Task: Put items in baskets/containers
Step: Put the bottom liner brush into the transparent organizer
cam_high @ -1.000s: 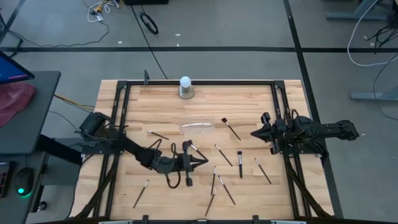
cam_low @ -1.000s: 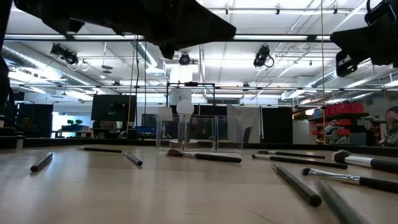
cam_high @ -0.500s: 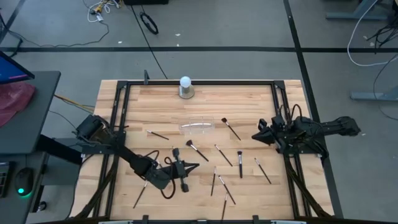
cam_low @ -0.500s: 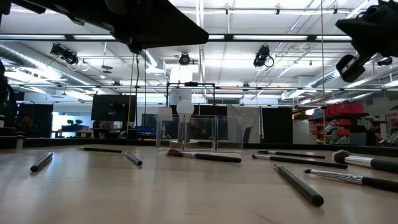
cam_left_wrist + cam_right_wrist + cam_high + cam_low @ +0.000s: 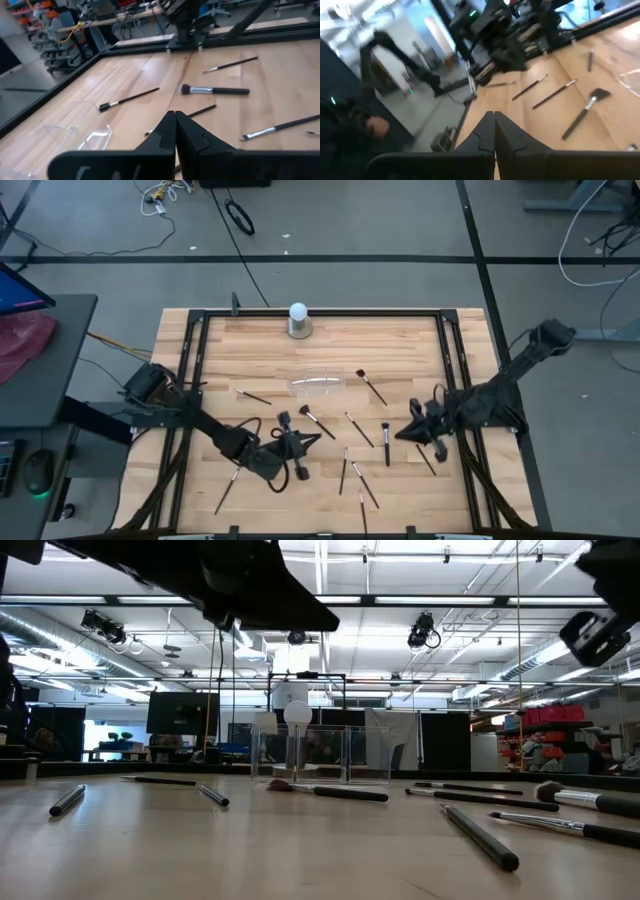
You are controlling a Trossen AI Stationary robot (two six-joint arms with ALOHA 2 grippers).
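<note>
a: where do we stand on the brushes?

b: from where i'm driving, nowhere much. the clear holder sits just above the table's middle, toward twelve o'clock, and in the low view it looks see-through and bare, with nothing standing in it that i can make out. the brushes all lie loose on the wooden table.

a: all of them?

b: every one i can count. a cluster runs from the centre out to four o'clock, one fan-tipped brush lies just at three o'clock of the holder, a thin one at nine o'clock of it, and another down near seven o'clock. (the white ball at twelve o'clock isn't ours to move.)

a: and the pincers?

b: both pinched fully together, holding nothing. the left gripper hangs over the six o'clock part of the table, its fingers meeting in a point with brushes on the wood ahead of it. the right gripper is at about four o'clock, over the cluster, tips likewise pressed together.

a: so what's left?

b: by my reckoning the whole job: open a gripper, pick a brush, carry it to the holder, then repeat for the rest.
</note>
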